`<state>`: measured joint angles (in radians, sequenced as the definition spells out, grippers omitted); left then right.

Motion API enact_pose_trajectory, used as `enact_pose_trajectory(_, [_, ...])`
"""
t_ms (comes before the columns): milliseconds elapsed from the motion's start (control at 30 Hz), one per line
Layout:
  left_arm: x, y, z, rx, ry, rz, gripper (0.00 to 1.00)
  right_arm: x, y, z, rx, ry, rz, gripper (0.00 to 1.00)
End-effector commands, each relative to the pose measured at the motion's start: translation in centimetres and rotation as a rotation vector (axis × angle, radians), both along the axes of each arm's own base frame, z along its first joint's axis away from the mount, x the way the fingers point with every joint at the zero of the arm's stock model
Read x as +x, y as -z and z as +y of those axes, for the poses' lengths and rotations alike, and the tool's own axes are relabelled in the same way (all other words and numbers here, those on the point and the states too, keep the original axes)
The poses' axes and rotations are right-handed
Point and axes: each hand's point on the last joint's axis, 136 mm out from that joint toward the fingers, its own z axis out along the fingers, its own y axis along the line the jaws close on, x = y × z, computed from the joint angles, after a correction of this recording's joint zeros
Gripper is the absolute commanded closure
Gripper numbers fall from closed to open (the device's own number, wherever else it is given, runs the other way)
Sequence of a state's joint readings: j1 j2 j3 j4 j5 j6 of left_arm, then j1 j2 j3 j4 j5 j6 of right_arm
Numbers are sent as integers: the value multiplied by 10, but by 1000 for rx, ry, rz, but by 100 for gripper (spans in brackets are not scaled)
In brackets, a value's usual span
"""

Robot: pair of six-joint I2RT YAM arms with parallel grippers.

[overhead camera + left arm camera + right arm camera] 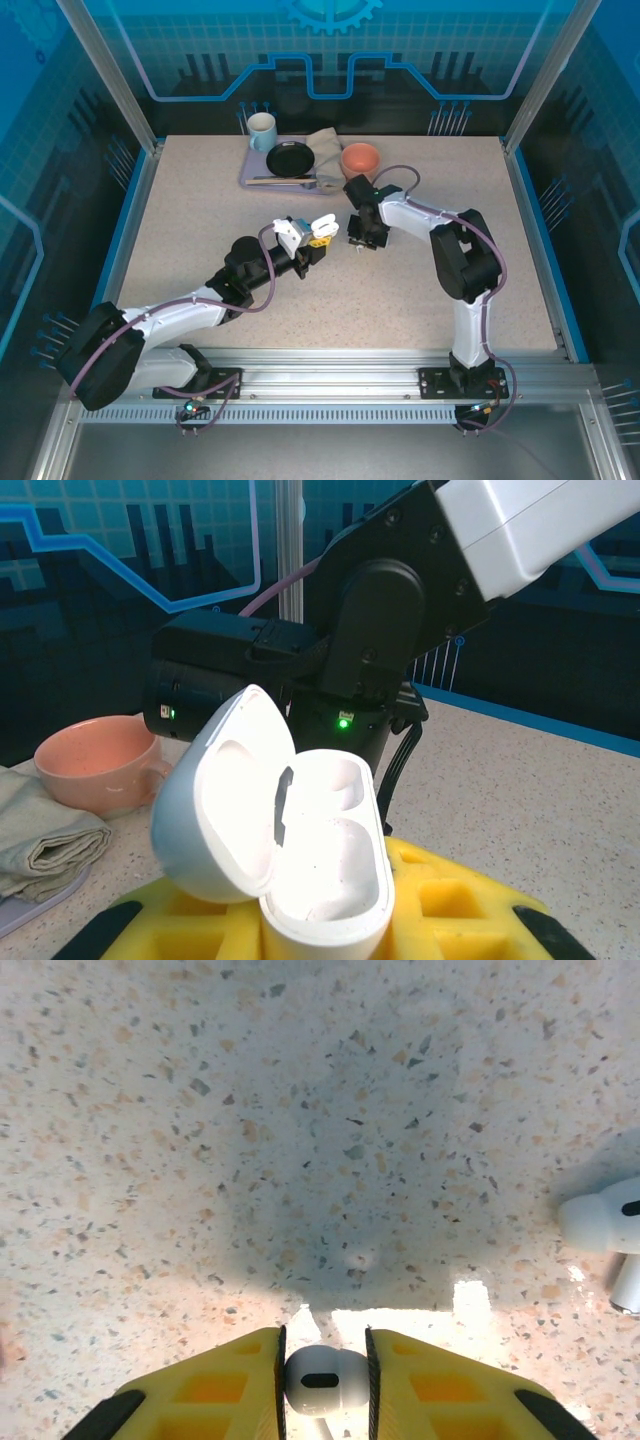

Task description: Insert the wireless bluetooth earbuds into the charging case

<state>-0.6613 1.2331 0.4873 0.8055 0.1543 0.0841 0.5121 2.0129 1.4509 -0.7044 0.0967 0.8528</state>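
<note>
1. Progress: none of the earbuds is seated yet. The case (330, 870) is open, and both wells look empty, though glare washes out their floors.
2. Left gripper (318, 238): pressed together on the lower body of the case and holding it clear of the table (300, 1110), at centre frame in the top view.
3. Case attitude: in the left wrist view the lid (215, 810) is swung to the upper left, with the hinge on the left side. The wells face up toward the camera.
4. Right gripper (324, 1360): pinching one white earbud (322, 1375) at bottom centre of the right wrist view. Both fingers touch the head of the earbud.
5. Held earbud attitude: the rounded head sits between the fingers with its dark oval port facing the camera. The stem runs toward the bottom edge, so the long axis is near vertical in the frame.
6. Second earbud (600, 1222): lies on the table at the right edge of the same view, partly cut off. Its head is at the upper left and its stem points to the lower right.
7. Remaining work: carry the held earbud to the case, line its stem up with a well, and seat it. Repeat for the second earbud.
</note>
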Motion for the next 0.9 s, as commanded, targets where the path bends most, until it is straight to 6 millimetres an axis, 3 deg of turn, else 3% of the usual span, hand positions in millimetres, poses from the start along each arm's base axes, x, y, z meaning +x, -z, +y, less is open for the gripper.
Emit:
enact_pose_trajectory(0, [1,-28,0,-45,-4,-48,100,-7,-7,1,7,-4,-10,75])
enact_pose_trajectory(233, [1,-28,1,-46,-9,-43,100,-10,-3,-2,4,-11,-15,79])
enact_pose_trajectory(467, [2,-28,0,-46,-11,-38,100,-8,-15,-7,2,-22,-45,79])
enact_pose_trajectory(867, [3,-23,0,-36,-14,-29,100,-3,-78,-10,64,-42,-179,78])
